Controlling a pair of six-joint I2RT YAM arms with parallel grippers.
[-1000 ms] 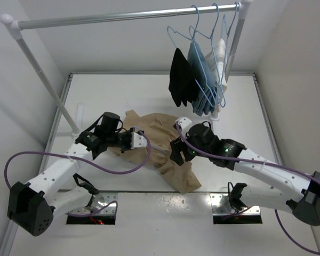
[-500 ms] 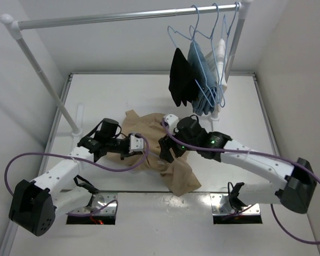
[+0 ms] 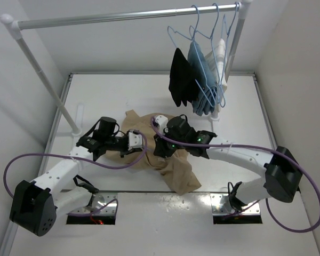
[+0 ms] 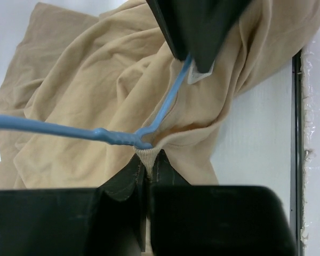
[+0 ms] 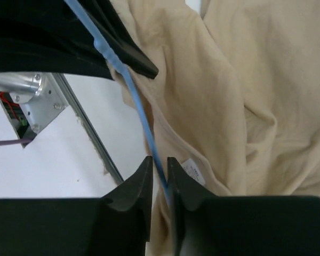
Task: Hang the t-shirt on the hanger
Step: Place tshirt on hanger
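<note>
The tan t-shirt (image 3: 177, 166) lies crumpled on the table between both arms. My left gripper (image 3: 142, 142) is shut on the ribbed collar edge, seen pinched between its jaws in the left wrist view (image 4: 145, 160). The light-blue wire hanger (image 4: 53, 127) runs across the shirt (image 4: 85, 85), bends at the collar and rises to the right gripper's dark fingers (image 4: 202, 26). My right gripper (image 3: 158, 145) faces the left one, close to it. In the right wrist view its jaws (image 5: 160, 162) are closed on the hanger wire (image 5: 141, 117), beside the white collar label (image 5: 194, 172).
A clothes rail (image 3: 122, 17) spans the back, with a slanted post (image 3: 48, 80) at the left. At its right end hang a black garment (image 3: 180, 77), a blue garment (image 3: 200, 74) and a white one (image 3: 220, 53) on blue hangers. A metal strip (image 5: 90, 133) edges the table.
My right gripper has moved left across the shirt toward the left gripper, and its jaws have closed from wide apart onto the hanger wire. The left gripper has kept its hold on the collar.
</note>
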